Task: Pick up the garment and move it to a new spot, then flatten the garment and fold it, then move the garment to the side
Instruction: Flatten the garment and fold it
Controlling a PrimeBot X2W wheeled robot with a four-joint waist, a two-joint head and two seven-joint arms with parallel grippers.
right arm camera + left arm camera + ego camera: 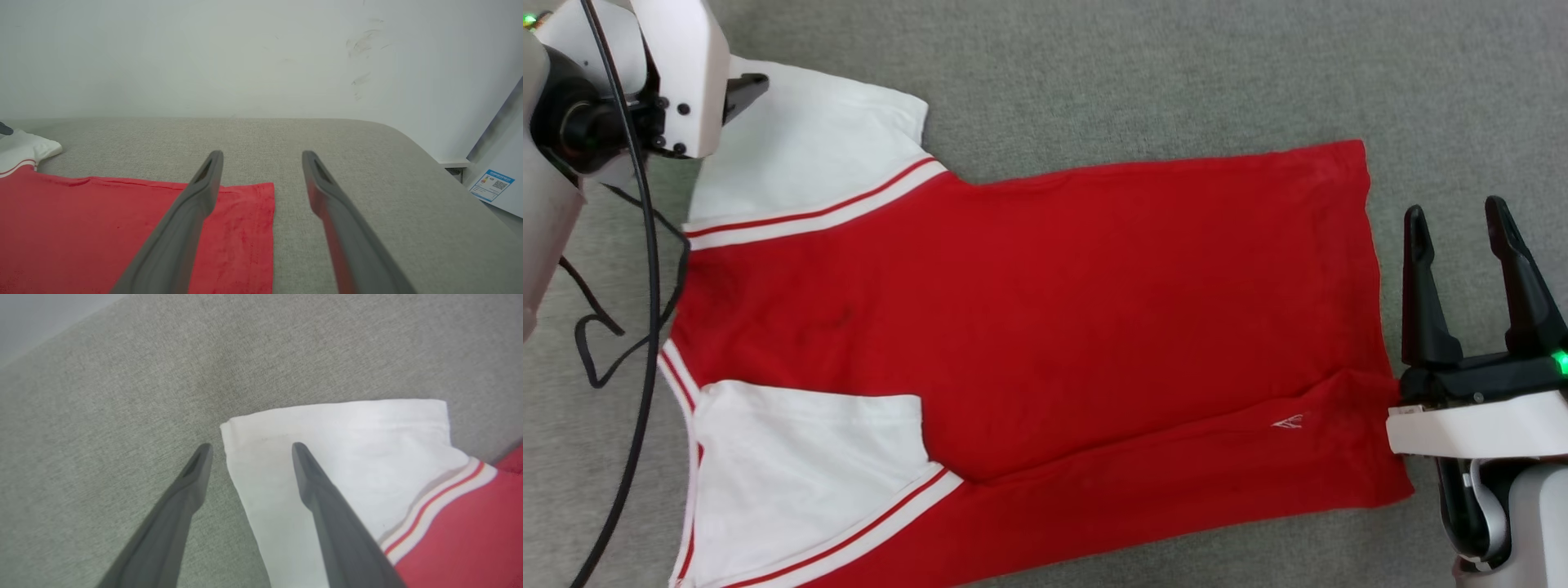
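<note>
The garment (1054, 310) lies on the grey fabric surface with its near side folded in, a red T-shirt with white sleeves and striped trim, collar end to the left and hem to the right. My left gripper (250, 447) is open above the corner of the far white sleeve (347, 441): one finger over the sleeve, the other over bare surface. In the head view, one of its fingertips (747, 86) pokes out at the sleeve's top left. My right gripper (1455, 211) stands open just right of the hem, holding nothing. From its wrist, the hem corner (245, 212) shows between its fingers.
A black cable (645, 286) hangs from the left arm and loops over the surface beside the collar. The grey surface (1094, 73) ends at a pale wall (245, 61) behind and rounds off at the right, where a white board with a sticker (490, 183) leans.
</note>
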